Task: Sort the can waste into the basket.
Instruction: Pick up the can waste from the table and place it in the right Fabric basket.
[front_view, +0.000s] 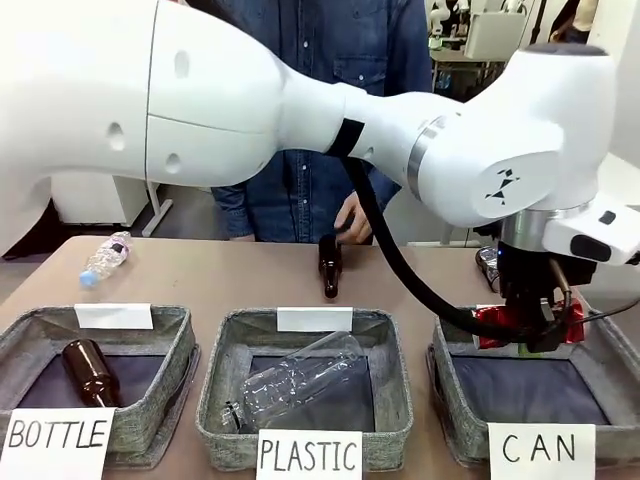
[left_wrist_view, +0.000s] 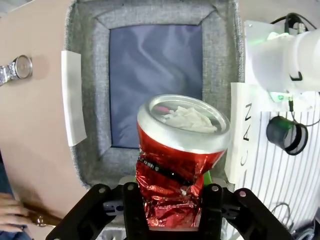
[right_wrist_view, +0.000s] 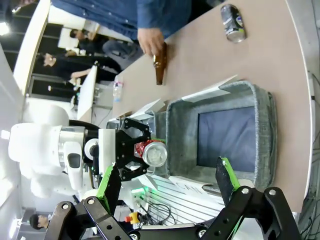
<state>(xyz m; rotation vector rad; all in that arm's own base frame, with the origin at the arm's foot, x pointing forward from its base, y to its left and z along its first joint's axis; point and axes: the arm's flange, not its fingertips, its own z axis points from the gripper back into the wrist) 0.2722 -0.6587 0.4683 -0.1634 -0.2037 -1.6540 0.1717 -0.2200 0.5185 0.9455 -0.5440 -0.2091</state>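
Observation:
My left gripper (front_view: 528, 330) reaches across to the right side and is shut on the crushed shiny red can (left_wrist_view: 175, 170), which it holds above the grey fabric basket (left_wrist_view: 87, 100) carded "CAN" (front_view: 541, 450). The basket's dark lining is bare. The dark grey-silver can (right_wrist_view: 233, 22) lies on the table beyond the basket; in the front view it peeks out behind the gripper (front_view: 487, 262). My right gripper (right_wrist_view: 167, 182) is open near the basket's front, its green-padded fingers (right_wrist_view: 225, 175) spread wide with nothing between them, facing the left gripper and the red can (right_wrist_view: 152, 152).
A person's hand (front_view: 352, 220) holds a brown bottle (front_view: 330, 265) lying on the table's middle. The "BOTTLE" basket (front_view: 150, 395) holds a brown bottle, the "PLASTIC" basket (front_view: 225, 400) a clear one. Another clear bottle (front_view: 105, 258) lies far left.

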